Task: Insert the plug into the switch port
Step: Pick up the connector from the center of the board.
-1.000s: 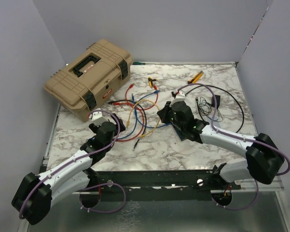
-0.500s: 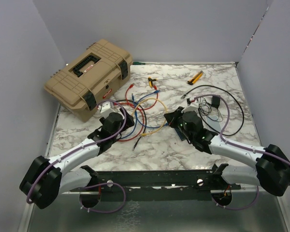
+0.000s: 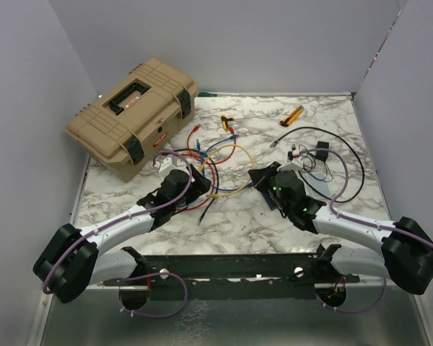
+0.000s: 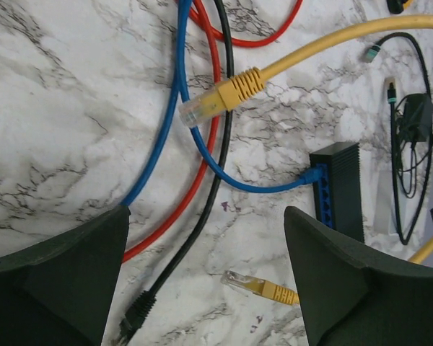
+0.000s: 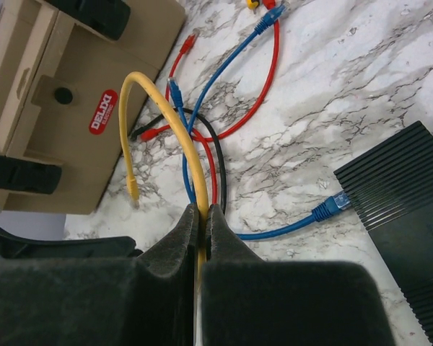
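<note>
My right gripper [image 5: 203, 209] is shut on the yellow cable [image 5: 175, 137], which arches up and away from it. The plug [image 5: 132, 189] on the cable's free end is yellow with a clear tip. In the left wrist view that plug [image 4: 263, 287] lies low between the wide-apart fingers of my open left gripper [image 4: 206, 216], touching neither. The switch [image 4: 339, 189] is a black ribbed box with a row of blue ports, and a blue cable [image 4: 274, 186] is plugged into one. It lies just right of the left gripper, and in the right wrist view the switch [image 5: 404, 191] is at the right.
A second yellow plug [image 4: 220, 97] lies among red, blue and black cables [image 3: 202, 162]. A black plug [image 4: 137, 313] rests by my left finger. The tan toolbox [image 3: 133, 115] stands at the back left. Yellow-handled tools [image 3: 292, 115] and a black adapter [image 3: 322, 153] with thin wire are at the back right.
My left arm swung right into the cable tangle. The right gripper shifted slightly right, still pinching the yellow cable.
</note>
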